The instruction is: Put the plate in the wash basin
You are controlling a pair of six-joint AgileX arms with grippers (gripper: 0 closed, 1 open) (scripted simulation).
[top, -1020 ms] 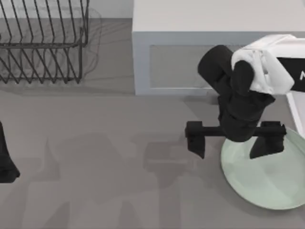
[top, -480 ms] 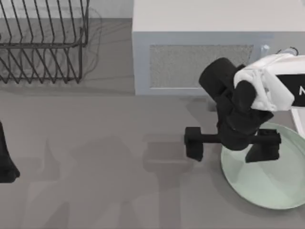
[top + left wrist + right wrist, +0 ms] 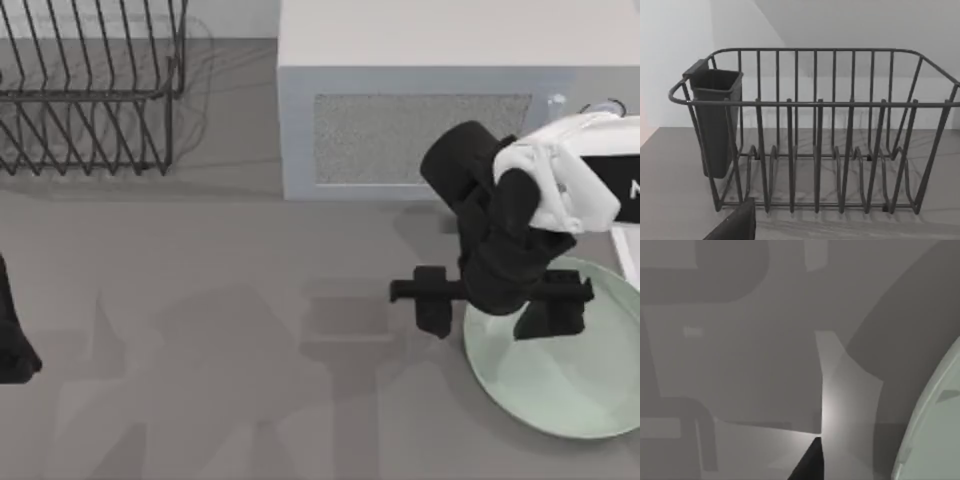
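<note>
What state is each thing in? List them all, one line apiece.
plate: flat on the table at the right, not gripped.
right gripper: open, low over the plate's left rim, one finger outside it, one over it.
left gripper: parked at the table's left edge.
microwave: door shut.
dish rack: upright at the far left.
cutlery holder: hung upright on the rack.
</note>
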